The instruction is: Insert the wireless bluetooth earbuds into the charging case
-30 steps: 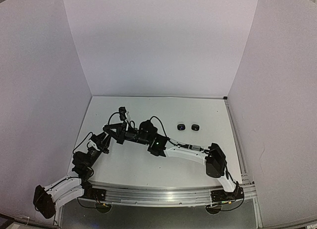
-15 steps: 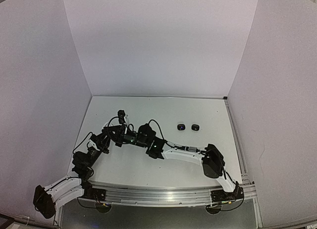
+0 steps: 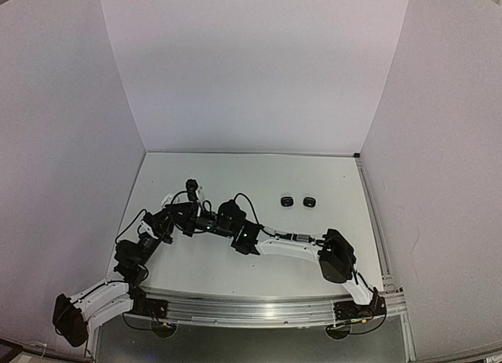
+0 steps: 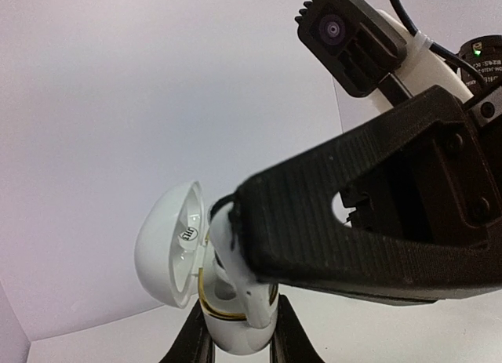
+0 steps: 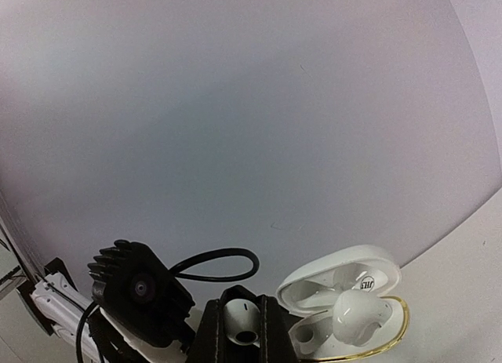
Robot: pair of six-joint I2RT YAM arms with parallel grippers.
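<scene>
A white surface (image 3: 329, 183) is boxed in by plain white walls (image 3: 251, 73). Two robot arms reach in from the near edge and meet left of centre. Two small black objects (image 3: 287, 201) lie side by side on the surface, well apart from the arms. They are too small to tell whether they are buds or cases.

The left claw (image 4: 241, 335) is closed narrowly on the base of a white, gold-rimmed charging case (image 4: 169, 249), whose lid is swung open. The right claw (image 5: 241, 339) is shut tight on a white earbud (image 5: 237, 316), pinched between its two fingers. In the left wrist view that earbud sits right at the mouth of the case; whether it touches the case cannot be told. In the right wrist view a second white bud (image 5: 354, 314) appears to be seated already in one bay of the case.

The step in hand looks like placing the held earbud into the free bay. The next move likely calls for lining its stem up with that bay and easing it down. The right claw should release only once the bud is seated, while the left claw holds the case steady.
</scene>
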